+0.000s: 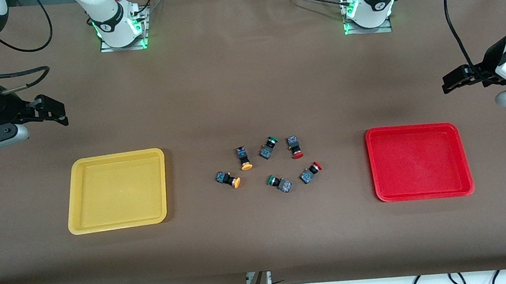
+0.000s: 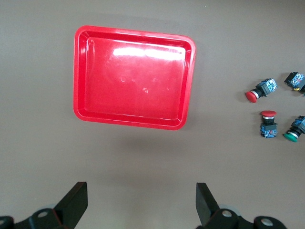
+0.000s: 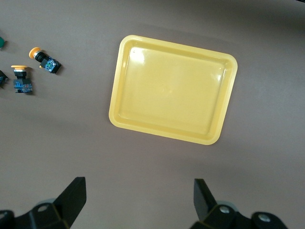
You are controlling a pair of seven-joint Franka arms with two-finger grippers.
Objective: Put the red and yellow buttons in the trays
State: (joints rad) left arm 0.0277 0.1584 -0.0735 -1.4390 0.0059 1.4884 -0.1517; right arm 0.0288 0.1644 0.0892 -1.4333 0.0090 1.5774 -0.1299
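Observation:
Two yellow-capped buttons [image 1: 244,157] [image 1: 228,179] and two red-capped buttons [image 1: 294,147] [image 1: 310,172] lie on their sides at mid-table. The yellow tray [image 1: 117,190] lies empty toward the right arm's end, the red tray [image 1: 419,161] empty toward the left arm's end. My left gripper [image 1: 450,82] hangs open and empty above the table near the red tray [image 2: 133,76]. My right gripper [image 1: 58,112] hangs open and empty near the yellow tray [image 3: 171,90]. The left wrist view shows the red buttons [image 2: 261,90] [image 2: 268,124], the right wrist view the yellow ones [image 3: 44,59] [image 3: 21,78].
Two green-capped switches [image 1: 269,147] [image 1: 279,183] lie among the buttons, one between the yellow and red ones, one nearer the front camera. Brown table cloth surrounds the cluster and both trays. The arm bases [image 1: 118,22] [image 1: 367,5] stand at the table's back edge.

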